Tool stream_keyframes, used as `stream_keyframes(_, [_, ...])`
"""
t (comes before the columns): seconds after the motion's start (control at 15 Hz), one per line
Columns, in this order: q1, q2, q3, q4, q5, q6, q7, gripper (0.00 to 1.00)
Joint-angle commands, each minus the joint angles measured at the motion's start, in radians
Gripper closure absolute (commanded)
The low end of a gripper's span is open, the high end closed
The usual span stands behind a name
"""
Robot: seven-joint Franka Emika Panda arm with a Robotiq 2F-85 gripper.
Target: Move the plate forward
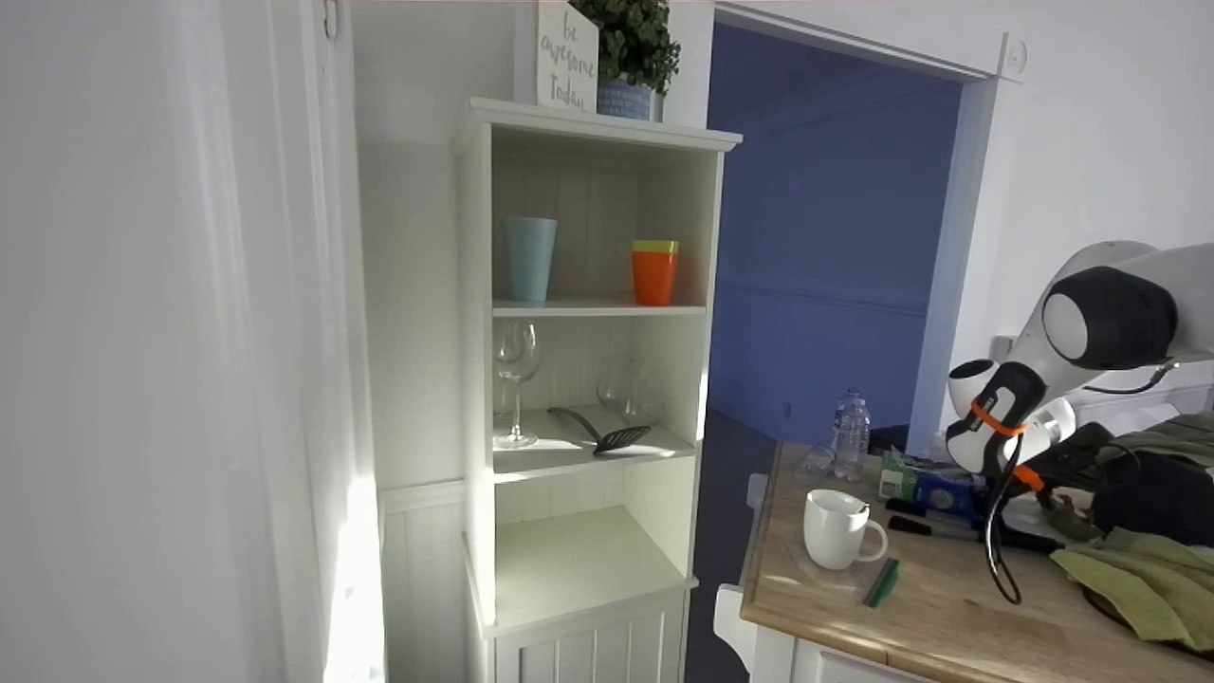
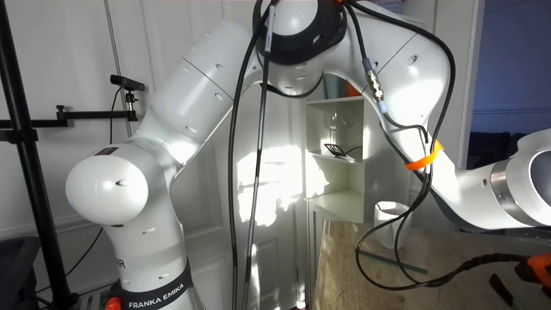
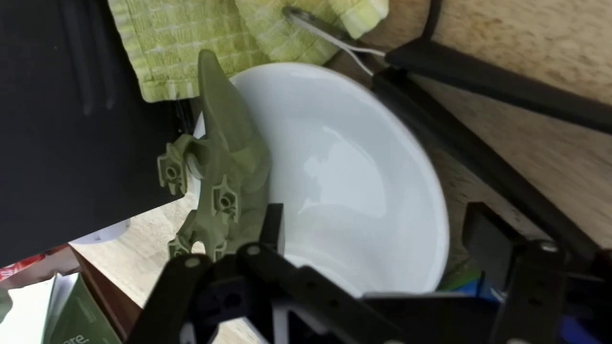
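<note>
The gripper [image 3: 377,234] gapes over a glossy, perhaps ceramic bowl [image 3: 344,172].

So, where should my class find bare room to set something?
Bare: the white cabinet's lowest shelf, below the slotted turner; wooden countertop between green strip and green towel, partly under a hanging cable. Crowded: at the white bowl, among towel, olive plastic piece, black bars.

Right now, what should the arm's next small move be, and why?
I'd likely ease the open fingers down astride the rim of the white dish, clear of the green plastic piece: the wrist view shows one finger over the dish, the other beyond its edge.
</note>
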Motion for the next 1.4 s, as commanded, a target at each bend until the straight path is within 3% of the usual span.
stream_keyframes(0.0, [-0.019, 0.046, 0.007, 0.057, 0.056, -0.002, -0.053, 0.2])
stream_keyframes(0.07, [-0.021, 0.054, 0.007, 0.066, 0.061, -0.003, -0.059, 0.2])
stream_keyframes(0.53, [-0.035, 0.077, 0.02, 0.096, 0.099, -0.03, -0.118, 0.48])
stream_keyframes(0.67, [-0.037, 0.079, 0.023, 0.1, 0.105, -0.04, -0.133, 0.5])
stream_keyframes(0.73, [-0.037, 0.079, 0.026, 0.101, 0.109, -0.046, -0.14, 0.63])
stream_keyframes(0.8, [-0.038, 0.079, 0.027, 0.103, 0.111, -0.052, -0.146, 0.63])
stream_keyframes(1.13, [-0.04, 0.084, 0.038, 0.117, 0.122, -0.083, -0.177, 0.98])
stream_keyframes(1.33, [-0.039, 0.079, 0.037, 0.128, 0.118, -0.106, -0.188, 0.96])
